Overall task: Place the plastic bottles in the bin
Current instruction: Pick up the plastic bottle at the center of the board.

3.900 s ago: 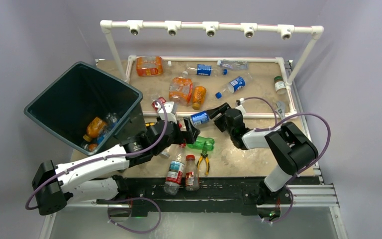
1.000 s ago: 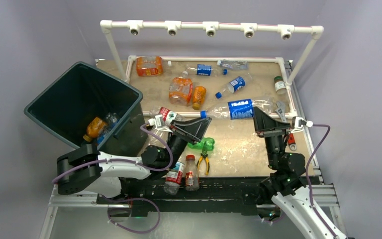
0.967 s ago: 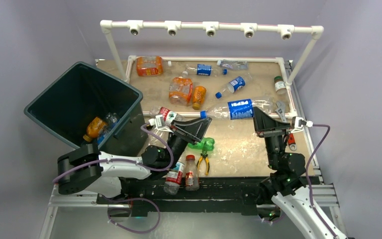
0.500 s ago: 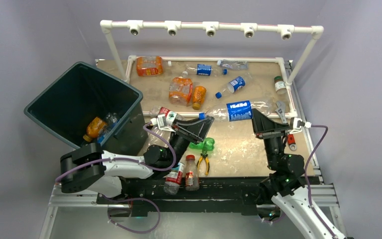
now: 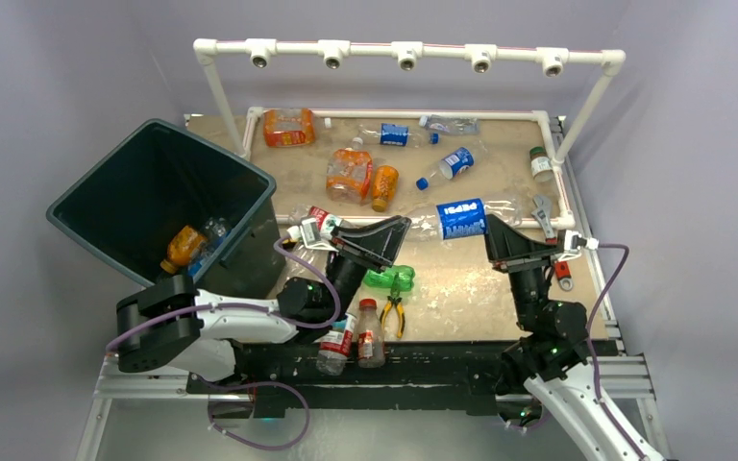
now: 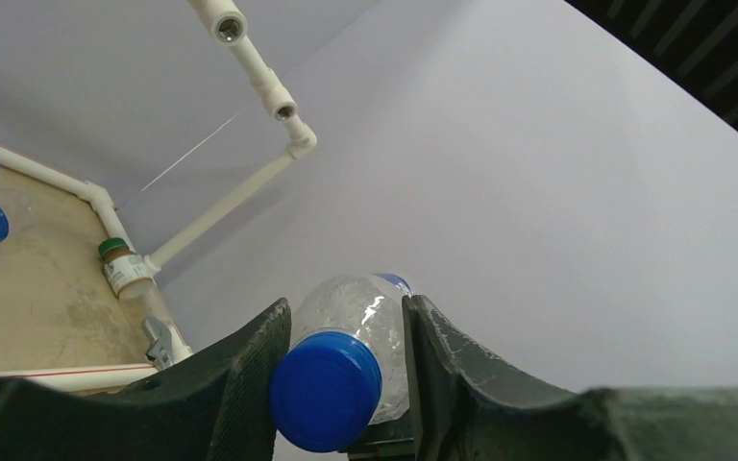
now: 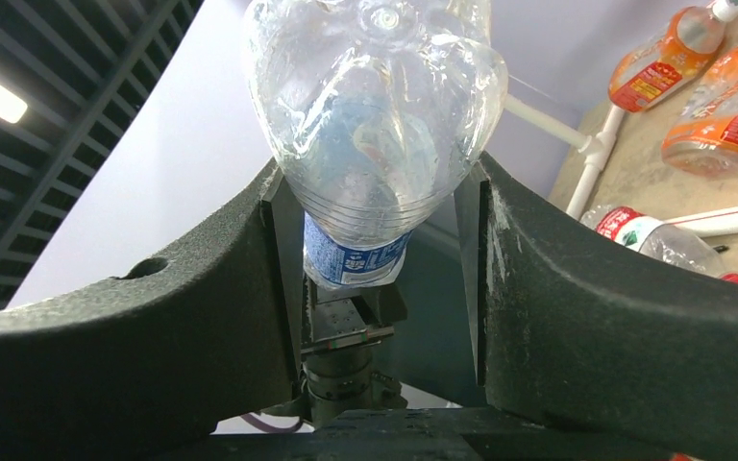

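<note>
Top view: the bin (image 5: pixel 135 187) sits tilted at the table's (image 5: pixel 461 288) left side, and we see an orange bottle (image 5: pixel 184 247) and a small clear bottle (image 5: pixel 215 229) lying in its bottom. The big blue-label bottle (image 5: pixel 461 218) is outside the bin, over mid-table between the two tools: left gripper (image 5: pixel 399 235) at its cap end, right gripper (image 5: pixel 490 238) at its base end. Loose orange bottles (image 5: pixel 349 175) lie further back. A green bottle (image 5: pixel 389 279) lies just beside the left arm, near the yellow-handled pliers (image 5: pixel 391 312).

Left wrist: this shows what the top view can't — the blue cap (image 6: pixel 325 389) points at the lens, and both fingers (image 6: pixel 250 375) press the clear shoulder behind it, so the tool is closed on that bottle. Off left, a green-capped bottle (image 6: pixel 123 271) stands by the white pipe frame (image 6: pixel 250 62).

Right wrist: only here do we get the bottle's dimpled base — bulging out past the two fingertips (image 7: pixel 557 288), jaws clamped on the narrower body by the label's edge. The label and the left gripper show beyond it. At right, the orange bottles and a crushed red-label bottle (image 7: pixel 644 235) lie on the table.
</note>
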